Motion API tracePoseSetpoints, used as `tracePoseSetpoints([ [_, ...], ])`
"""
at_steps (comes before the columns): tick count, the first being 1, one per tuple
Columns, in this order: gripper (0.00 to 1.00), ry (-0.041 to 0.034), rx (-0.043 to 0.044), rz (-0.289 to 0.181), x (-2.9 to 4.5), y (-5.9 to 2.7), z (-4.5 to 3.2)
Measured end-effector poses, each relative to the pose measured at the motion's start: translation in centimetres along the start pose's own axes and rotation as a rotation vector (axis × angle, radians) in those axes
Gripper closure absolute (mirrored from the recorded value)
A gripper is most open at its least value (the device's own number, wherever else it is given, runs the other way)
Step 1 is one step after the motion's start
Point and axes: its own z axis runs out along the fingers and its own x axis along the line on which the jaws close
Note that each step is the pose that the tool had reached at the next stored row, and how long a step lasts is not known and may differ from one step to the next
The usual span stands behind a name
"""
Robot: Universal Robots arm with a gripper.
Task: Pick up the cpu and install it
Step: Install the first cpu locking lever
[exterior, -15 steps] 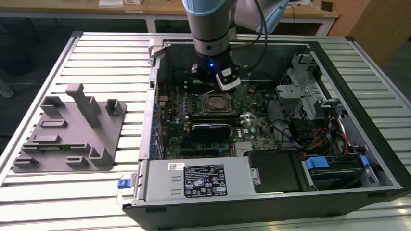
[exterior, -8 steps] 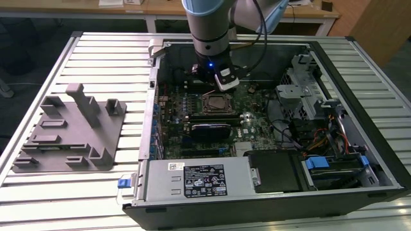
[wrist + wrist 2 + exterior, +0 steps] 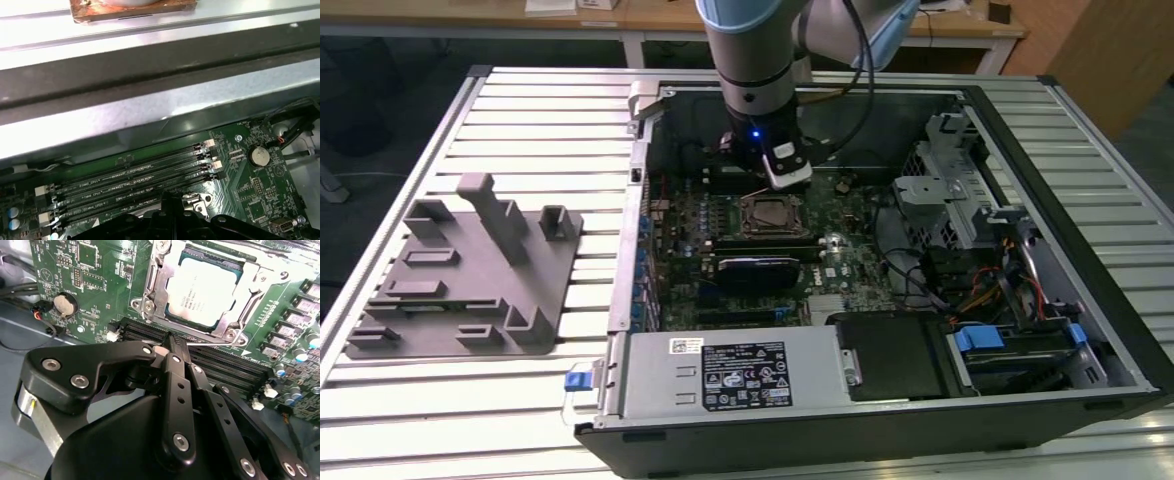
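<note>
the cpu (image 3: 202,290) sits in its socket frame (image 3: 150,277); the end effector (image 3: 172,347), closed and empty, hovers just beside it and could scrape the memory slots (image 3: 220,365).

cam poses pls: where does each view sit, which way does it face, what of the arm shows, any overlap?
Exterior view: off the arm, above the open computer case, looking down; the arm reaches in, gripper just beside the socket.
Second wrist view: behind the gripper, facing the cpu seated in its socket; black finger linkages in front.
First wrist view: at the wrist, facing the memory slots and case wall; gripper tip at the edge.
Shared: both wrist views show the coin battery.
</note>
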Motion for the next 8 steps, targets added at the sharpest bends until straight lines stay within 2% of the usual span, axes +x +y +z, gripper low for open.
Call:
tracePoseSetpoints([
  [8, 0.89, -0.0125, 0.0075, 0.045, 0.11, 0.24, 0.23],
])
